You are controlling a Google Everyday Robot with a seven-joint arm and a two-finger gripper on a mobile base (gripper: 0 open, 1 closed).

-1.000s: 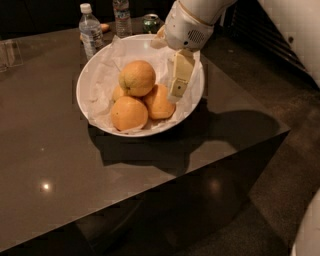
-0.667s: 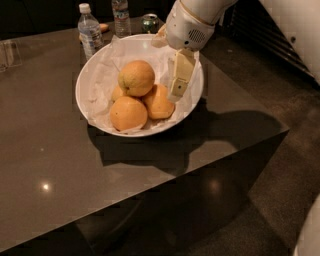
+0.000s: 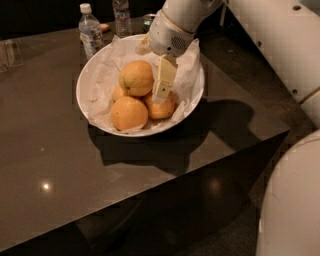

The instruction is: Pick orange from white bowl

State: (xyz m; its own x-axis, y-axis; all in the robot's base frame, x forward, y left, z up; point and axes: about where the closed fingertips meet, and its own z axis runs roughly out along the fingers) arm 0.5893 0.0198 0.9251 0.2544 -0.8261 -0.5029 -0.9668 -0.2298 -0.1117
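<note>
The orange [image 3: 136,77], the largest and palest fruit, lies on top of the pile in the white bowl [image 3: 84,97], which is lined with crumpled white paper. Three smaller, deeper-orange fruits lie around it: one in front [image 3: 129,113], one at the right [image 3: 164,108] and one partly hidden at the left. My gripper [image 3: 160,92] reaches down into the bowl from the upper right. It sits right beside the orange's right side, over the right-hand small fruit. It holds nothing that I can see.
Two water bottles [image 3: 90,33] [image 3: 121,15] stand behind the bowl at the table's far edge, with a dark can [image 3: 148,21] near them. A clear plastic holder [image 3: 10,52] is at far left. The table corner [image 3: 286,131] is right of the bowl. My white body [image 3: 295,200] fills the lower right.
My gripper has moved left inside the bowl, from near the right rim to right beside the orange. The fruits and the bowl have not moved.
</note>
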